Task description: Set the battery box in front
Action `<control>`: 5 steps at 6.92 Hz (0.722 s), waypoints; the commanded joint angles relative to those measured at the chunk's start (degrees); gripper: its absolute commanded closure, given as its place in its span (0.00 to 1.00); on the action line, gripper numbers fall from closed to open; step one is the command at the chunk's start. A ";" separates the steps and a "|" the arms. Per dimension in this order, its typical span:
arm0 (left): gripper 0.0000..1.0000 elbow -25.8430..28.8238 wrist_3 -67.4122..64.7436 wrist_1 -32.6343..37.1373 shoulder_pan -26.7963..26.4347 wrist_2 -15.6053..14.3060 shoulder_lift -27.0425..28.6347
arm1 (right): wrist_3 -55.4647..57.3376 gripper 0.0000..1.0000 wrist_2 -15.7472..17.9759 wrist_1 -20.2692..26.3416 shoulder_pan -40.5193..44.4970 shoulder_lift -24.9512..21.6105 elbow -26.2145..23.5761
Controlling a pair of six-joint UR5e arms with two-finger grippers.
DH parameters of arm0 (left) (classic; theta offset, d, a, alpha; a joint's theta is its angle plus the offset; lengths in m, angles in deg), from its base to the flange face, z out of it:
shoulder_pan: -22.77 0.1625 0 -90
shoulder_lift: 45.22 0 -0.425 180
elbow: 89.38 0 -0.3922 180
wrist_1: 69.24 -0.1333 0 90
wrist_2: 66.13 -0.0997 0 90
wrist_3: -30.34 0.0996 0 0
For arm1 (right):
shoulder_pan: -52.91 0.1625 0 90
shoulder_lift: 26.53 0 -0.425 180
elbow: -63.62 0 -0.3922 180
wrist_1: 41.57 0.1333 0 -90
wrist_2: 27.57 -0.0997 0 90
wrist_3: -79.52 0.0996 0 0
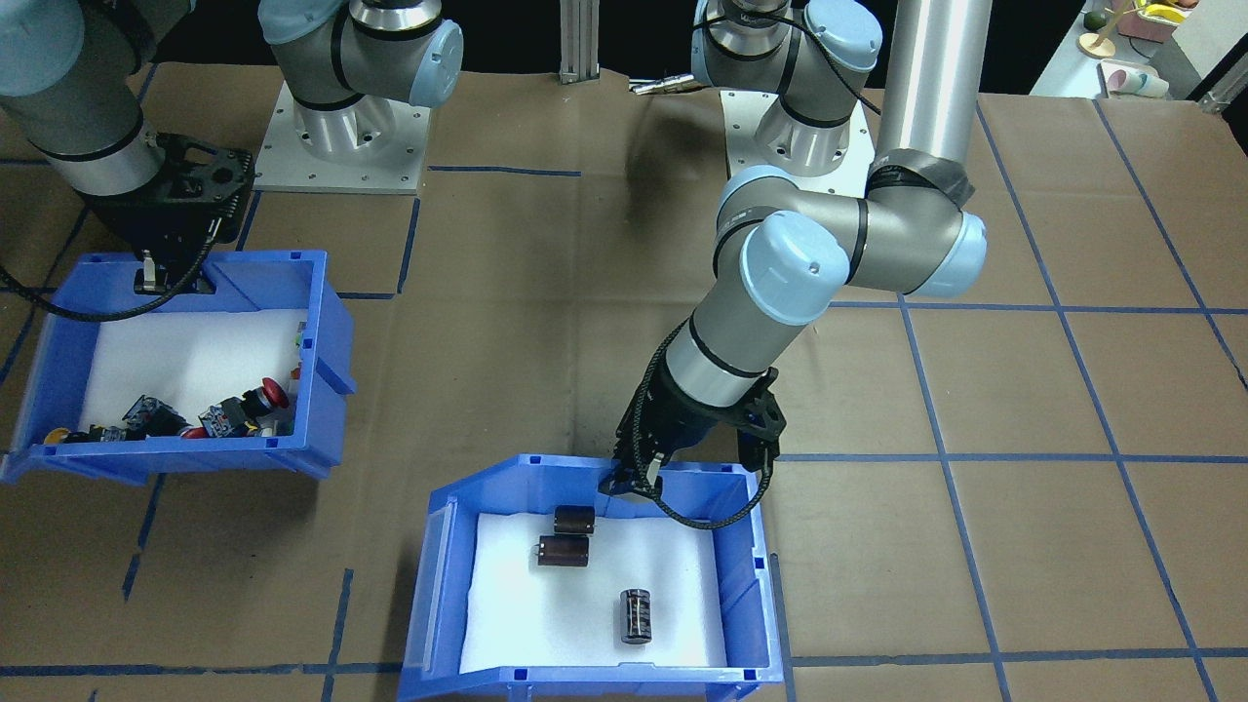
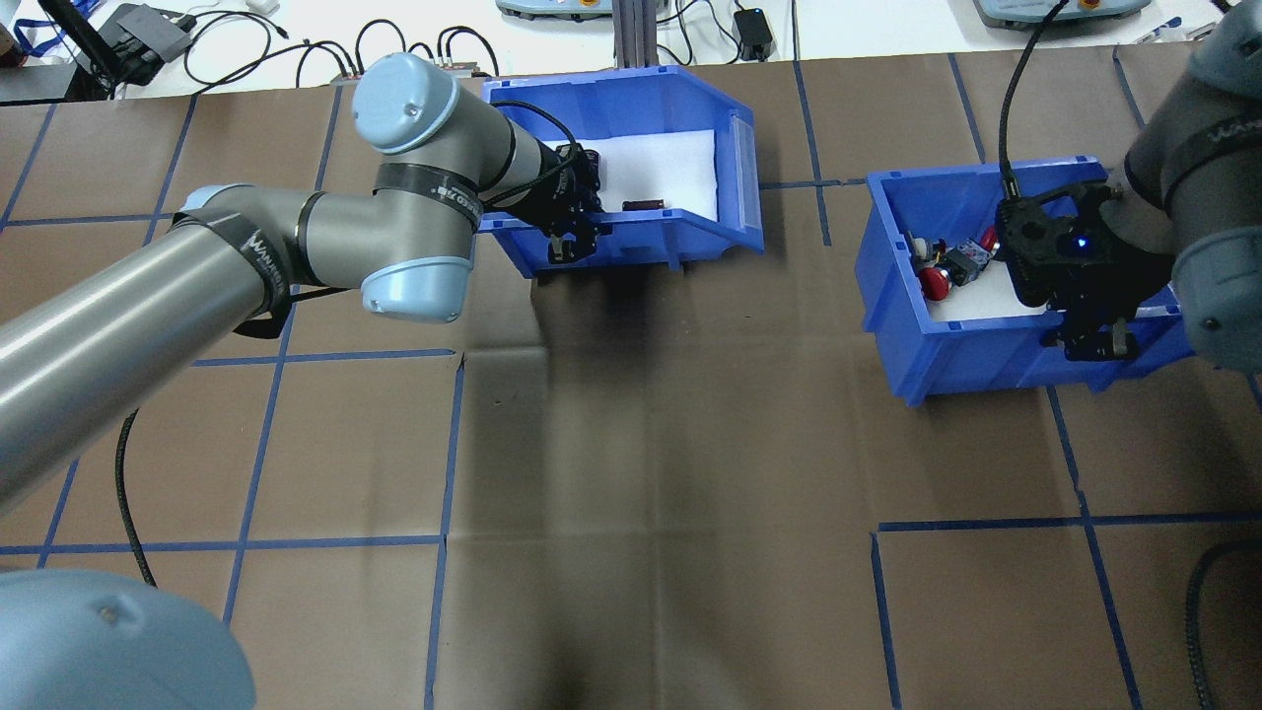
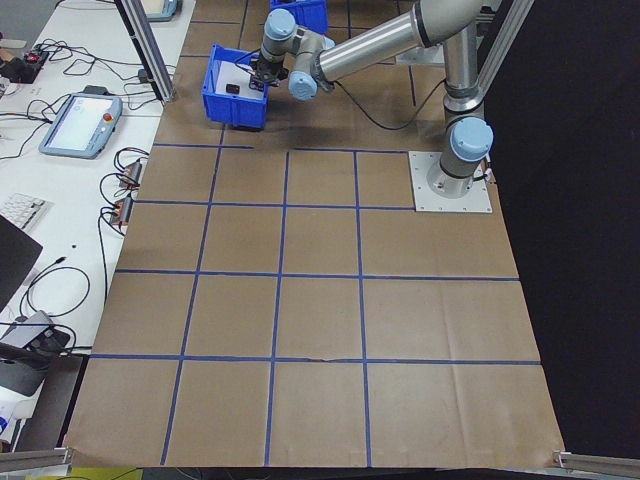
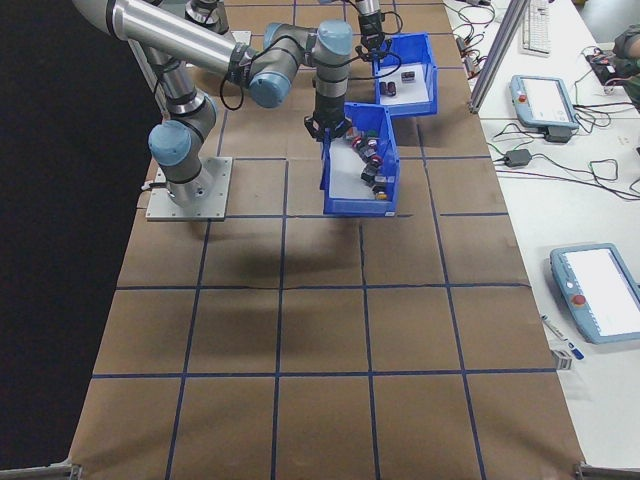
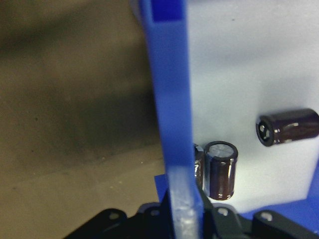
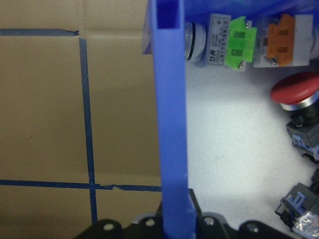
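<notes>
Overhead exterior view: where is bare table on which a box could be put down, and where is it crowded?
Free: the wide brown paper between the robot and both bins. Crowded: the far edge, where the left gripper straddles the battery box wall and the right gripper the switch bin wall.

blue battery box [image 1: 751, 585], foam-lined, three dark cells [image 1: 636, 616]

I work in a robotics lab: my tabletop [image 3: 320, 300] carries a blue tape grid, with teach pendants [image 4: 598, 293], cables and a keyboard [image 3: 18, 210] alongside.
</notes>
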 commanded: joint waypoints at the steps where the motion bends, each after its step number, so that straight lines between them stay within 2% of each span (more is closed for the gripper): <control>1: 1.00 4.44 -3.60 0.01 -2.87 -0.41 4.50 | 2.89 0.96 -0.61 -0.27 1.14 -3.96 -5.65; 2: 0.90 4.28 -3.70 0.18 -2.96 -0.41 4.34 | 4.64 0.96 -0.53 -0.45 2.02 -6.34 -8.82; 3: 0.39 4.02 -3.70 1.58 -2.97 -0.59 3.73 | 8.05 0.96 -1.31 -0.36 3.77 -7.67 -9.98; 4: 0.00 4.27 -3.70 3.07 -2.97 -9.20 3.46 | 12.87 0.96 -1.23 -0.45 8.22 -7.94 -10.95; 5: 0.00 4.54 -3.70 3.43 -2.88 -11.46 3.28 | 19.44 0.96 -1.23 -0.54 13.84 -7.86 -11.31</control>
